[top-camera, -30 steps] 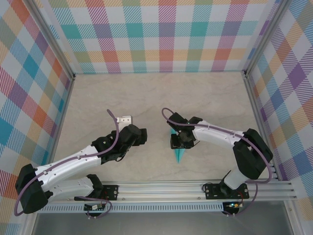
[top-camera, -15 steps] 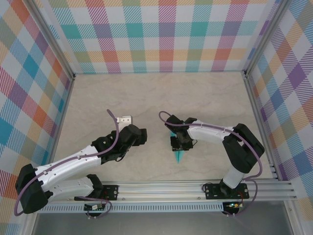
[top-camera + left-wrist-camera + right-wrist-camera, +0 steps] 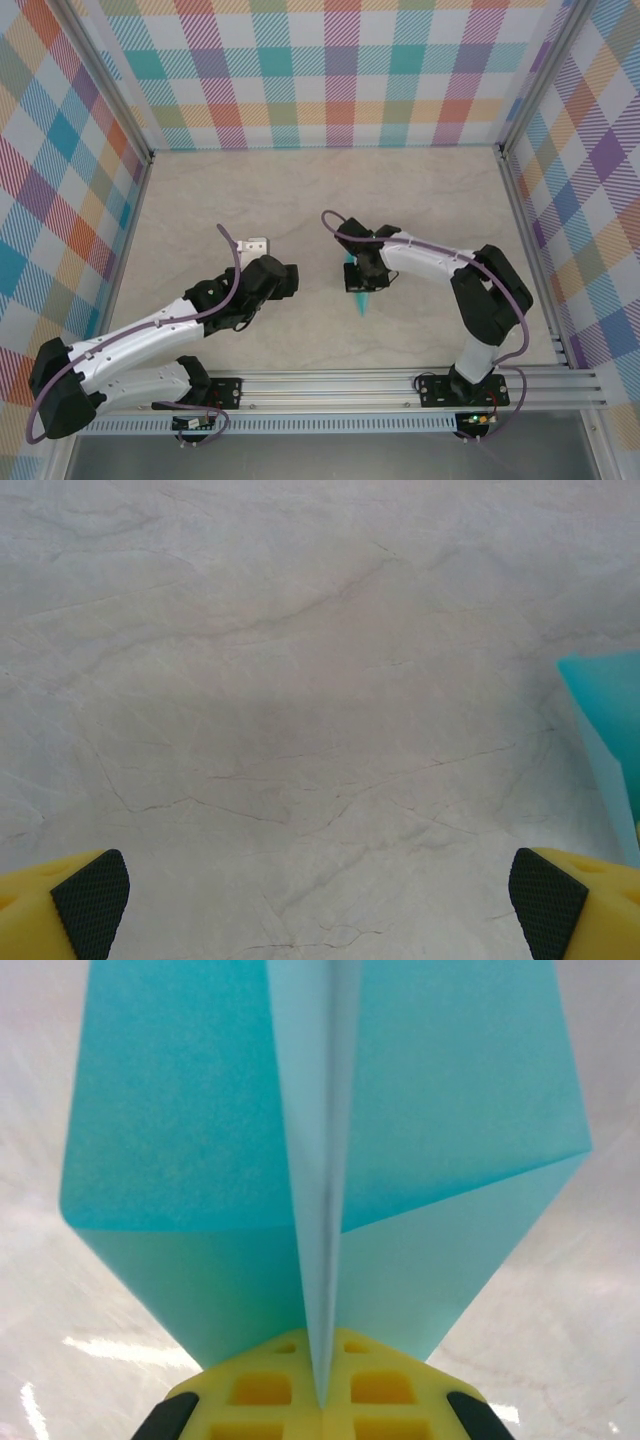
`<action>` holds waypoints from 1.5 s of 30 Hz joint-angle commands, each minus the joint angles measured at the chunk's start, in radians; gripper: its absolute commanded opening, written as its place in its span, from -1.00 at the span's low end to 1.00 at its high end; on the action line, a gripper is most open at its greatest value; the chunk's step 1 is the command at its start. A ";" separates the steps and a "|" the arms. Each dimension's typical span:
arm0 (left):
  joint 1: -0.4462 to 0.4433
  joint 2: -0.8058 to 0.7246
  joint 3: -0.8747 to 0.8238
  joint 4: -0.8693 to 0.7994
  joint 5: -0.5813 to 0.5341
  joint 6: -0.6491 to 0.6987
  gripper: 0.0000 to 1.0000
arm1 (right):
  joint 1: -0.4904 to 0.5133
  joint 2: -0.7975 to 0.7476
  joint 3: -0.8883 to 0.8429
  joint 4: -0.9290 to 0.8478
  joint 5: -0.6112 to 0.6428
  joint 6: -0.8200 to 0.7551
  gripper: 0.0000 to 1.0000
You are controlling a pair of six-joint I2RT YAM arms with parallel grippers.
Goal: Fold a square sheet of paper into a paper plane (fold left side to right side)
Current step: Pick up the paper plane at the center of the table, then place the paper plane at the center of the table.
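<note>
Pastel plaid walls (image 3: 340, 70) box in a pale marbled table (image 3: 300, 190). The left arm (image 3: 150, 335) lies low across the near left. Its left gripper (image 3: 320, 910) has its fingers spread wide over bare tabletop at about 9 o'clock from the plane (image 3: 200, 1110) — parked clear, I'd guess, to leave the other side room. The plane sits near the table's middle, its nose toward 6 o'clock from overhead. The right gripper (image 3: 322, 1400) is pinched tight on the raised centre fold (image 3: 318, 1160), with the wings (image 3: 460, 1090) fanning out either side — probably to hold that crease or sharpen it. I can't read any brand, label or writing.
</note>
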 commanded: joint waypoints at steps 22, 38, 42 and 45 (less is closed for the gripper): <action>0.007 -0.029 -0.012 -0.057 0.029 0.040 1.00 | -0.114 0.605 0.848 -0.389 0.111 -0.085 -0.94; 0.008 -0.015 -0.008 -0.060 0.035 0.040 1.00 | -0.116 0.650 0.890 -0.399 0.085 -0.111 -0.61; 0.008 -0.011 -0.006 -0.064 0.033 0.039 1.00 | -0.115 0.651 0.890 -0.397 0.077 -0.114 -0.56; 0.008 -0.008 -0.004 -0.065 0.032 0.039 1.00 | -0.116 0.653 0.886 -0.397 0.075 -0.118 -0.50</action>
